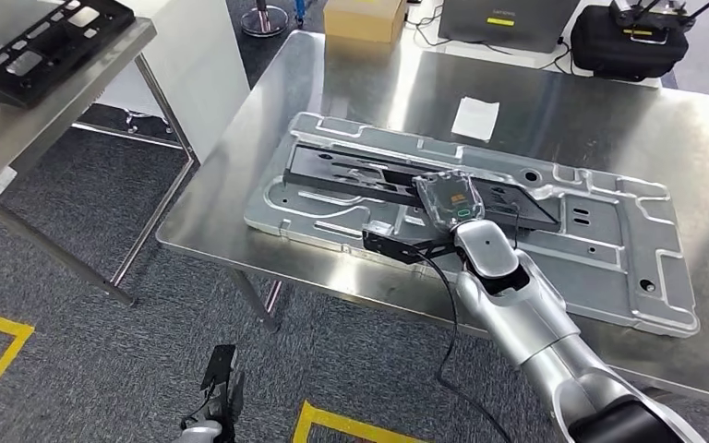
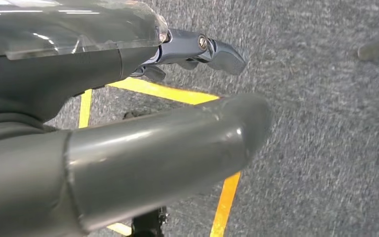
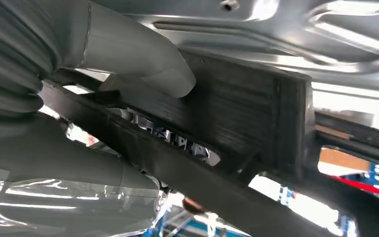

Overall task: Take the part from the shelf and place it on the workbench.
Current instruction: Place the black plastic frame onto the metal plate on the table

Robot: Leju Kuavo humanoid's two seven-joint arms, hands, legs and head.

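- The brand "Lenovo" can be read on the dark grey thing at the back of the workbench.
- The white paper (image 1: 475,117) on the workbench (image 1: 609,138) looks blank.

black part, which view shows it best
The head view: the whole black part lies on the silver panel, the right hand at its near edge. The right wrist view gives a close partial look; the left wrist view looks at floor.

part (image 1: 397,180) on panel (image 1: 600,249), panel on workbench (image 1: 351,78)
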